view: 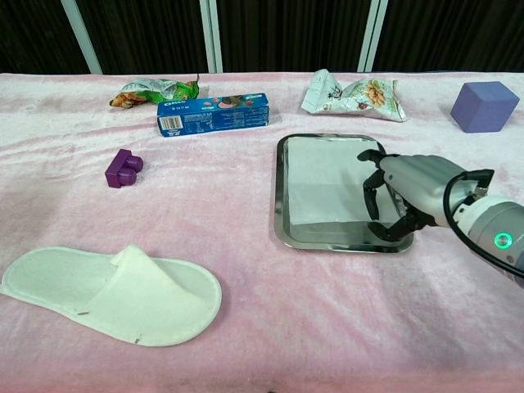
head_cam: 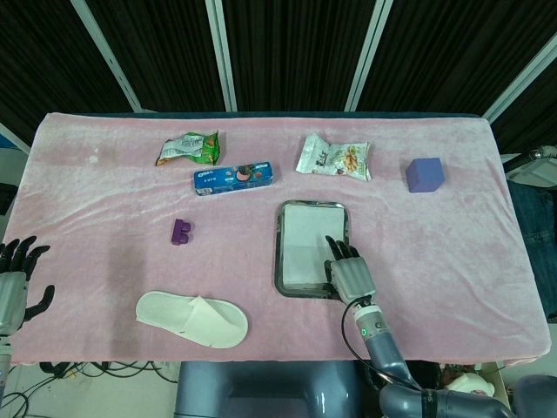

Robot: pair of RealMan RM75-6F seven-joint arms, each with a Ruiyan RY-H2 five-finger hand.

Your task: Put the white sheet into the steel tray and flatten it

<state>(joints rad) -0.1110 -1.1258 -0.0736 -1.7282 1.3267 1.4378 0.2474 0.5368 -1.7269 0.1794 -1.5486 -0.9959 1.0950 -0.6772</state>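
Observation:
The steel tray (head_cam: 281,252) (view: 282,188) lies right of the table's middle. The white sheet (head_cam: 305,246) (view: 323,176) lies flat inside it and fills most of it. My right hand (head_cam: 350,279) (view: 405,192) is over the tray's near right corner, palm down, fingers curved onto the sheet's near right part and holding nothing. My left hand (head_cam: 16,279) stays at the table's left edge in the head view, fingers spread, empty.
A white slipper (head_cam: 191,318) (view: 115,291) lies at the near left. A purple toy block (head_cam: 181,232) (view: 124,168) sits left of the tray. A blue biscuit box (head_cam: 235,178) (view: 213,112), two snack bags (head_cam: 189,148) (head_cam: 334,158) and a purple cube (head_cam: 425,174) (view: 485,106) line the far side.

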